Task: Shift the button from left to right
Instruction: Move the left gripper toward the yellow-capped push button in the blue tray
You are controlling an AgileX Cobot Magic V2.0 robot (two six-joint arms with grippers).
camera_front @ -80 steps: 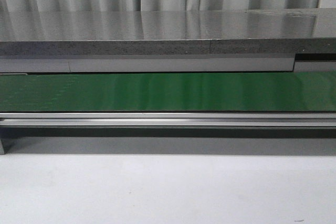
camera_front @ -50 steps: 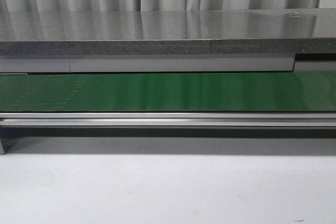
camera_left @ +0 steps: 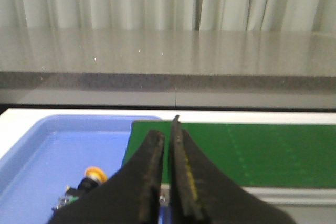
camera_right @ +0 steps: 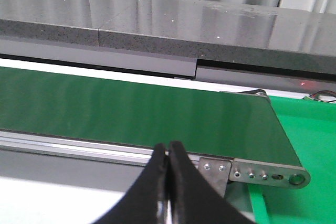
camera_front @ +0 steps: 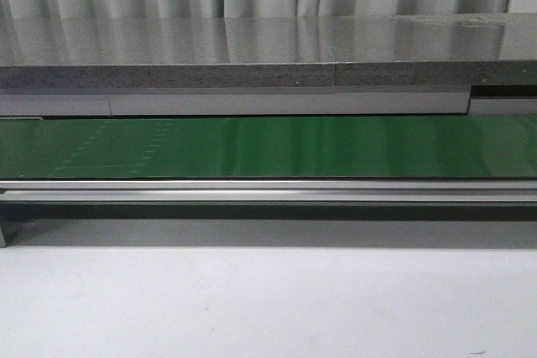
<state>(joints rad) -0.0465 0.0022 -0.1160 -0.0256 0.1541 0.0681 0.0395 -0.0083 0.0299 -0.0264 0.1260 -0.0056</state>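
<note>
The button (camera_left: 90, 178), an orange-yellow cap on a dark body, lies in a blue tray (camera_left: 52, 145) in the left wrist view, partly hidden behind my left finger. My left gripper (camera_left: 167, 129) hangs above the tray's edge beside the green belt (camera_left: 247, 150), shut with nothing in it. In the right wrist view my right gripper (camera_right: 168, 148) is shut and empty, poised over the belt's near rail (camera_right: 79, 148) close to its right end. Neither gripper nor the button shows in the front view.
The green conveyor belt (camera_front: 268, 147) runs across the front view with an aluminium rail (camera_front: 268, 190) along its near side and a grey counter (camera_front: 268, 48) behind. A green bin (camera_right: 310, 145) sits past the belt's right end. White table (camera_front: 268, 308) lies in front.
</note>
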